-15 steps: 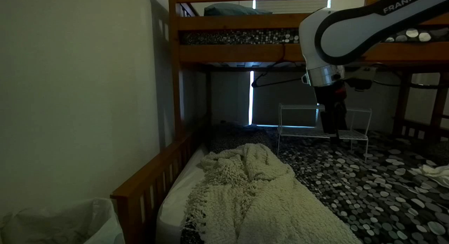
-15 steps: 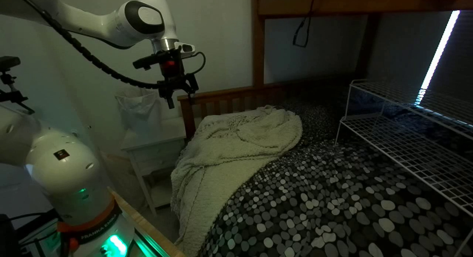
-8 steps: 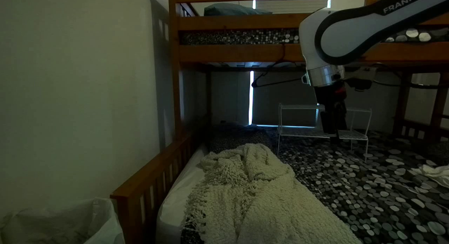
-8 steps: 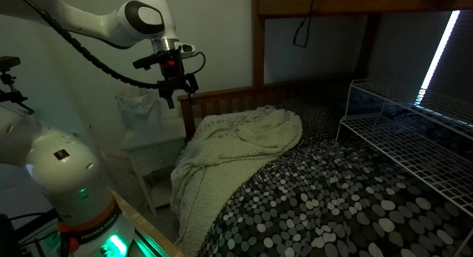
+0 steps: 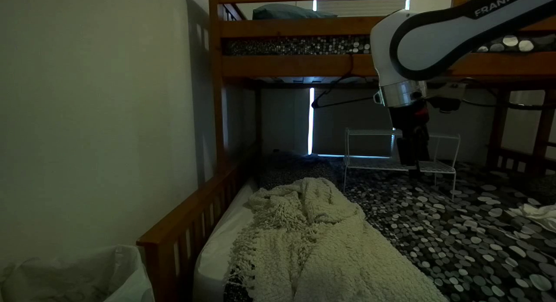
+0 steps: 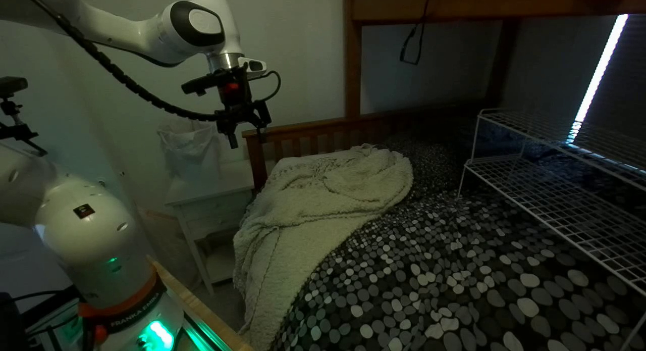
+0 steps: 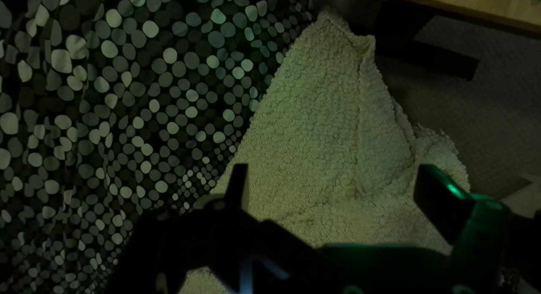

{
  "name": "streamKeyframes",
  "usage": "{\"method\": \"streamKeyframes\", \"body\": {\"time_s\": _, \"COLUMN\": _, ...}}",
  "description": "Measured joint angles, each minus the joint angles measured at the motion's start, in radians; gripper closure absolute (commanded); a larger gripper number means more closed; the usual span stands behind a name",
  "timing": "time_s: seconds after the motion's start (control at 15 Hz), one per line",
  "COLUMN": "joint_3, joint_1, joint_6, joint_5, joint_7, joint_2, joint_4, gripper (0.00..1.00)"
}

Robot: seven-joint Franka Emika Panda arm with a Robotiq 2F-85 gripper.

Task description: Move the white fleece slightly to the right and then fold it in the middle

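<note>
The white fleece (image 5: 334, 250) lies rumpled along the bed's side in both exterior views (image 6: 323, 199). Its far end is bunched, with fringe at the edge, and its near part hangs over the bed's edge. My gripper (image 6: 247, 136) is open, with nothing between its fingers, and hangs in the air well above the fleece. It shows dark in an exterior view (image 5: 415, 165). In the wrist view the open fingers (image 7: 333, 171) spread over the fleece (image 7: 312, 116), whose hanging corner points to the top of the picture.
The speckled bedspread (image 6: 404, 290) covers the bed beside the fleece. A white wire rack (image 6: 535, 204) stands on it. A wooden rail (image 5: 186, 210) and the upper bunk (image 5: 295, 66) frame the bed. A hanger (image 6: 413, 45) dangles there. A white nightstand (image 6: 209, 189) stands beyond the bed end.
</note>
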Motion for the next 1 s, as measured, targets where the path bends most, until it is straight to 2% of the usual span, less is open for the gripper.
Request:
{"method": "streamKeyframes", "body": {"time_s": 0.4, "joint_3": 0.0, "joint_1": 0.008, "joint_6": 0.001, "joint_5": 0.0, "joint_7": 0.035, "joint_2": 0.042, "joint_4": 0.026, "gripper": 0.0}}
{"method": "streamKeyframes", "body": {"time_s": 0.6, "joint_3": 0.021, "joint_1": 0.015, "joint_6": 0.002, "joint_5": 0.006, "joint_7": 0.124, "joint_2": 0.166, "joint_4": 0.102, "gripper": 0.0}}
{"method": "streamKeyframes", "body": {"time_s": 0.8, "joint_3": 0.046, "joint_1": 0.022, "joint_6": 0.012, "joint_5": 0.01, "joint_7": 0.269, "joint_2": 0.326, "joint_4": 0.21, "gripper": 0.0}}
{"method": "streamKeyframes", "body": {"time_s": 1.0, "joint_3": 0.044, "joint_1": 0.026, "joint_6": 0.037, "joint_5": 0.008, "joint_7": 0.356, "joint_2": 0.473, "joint_4": 0.321, "gripper": 0.0}}
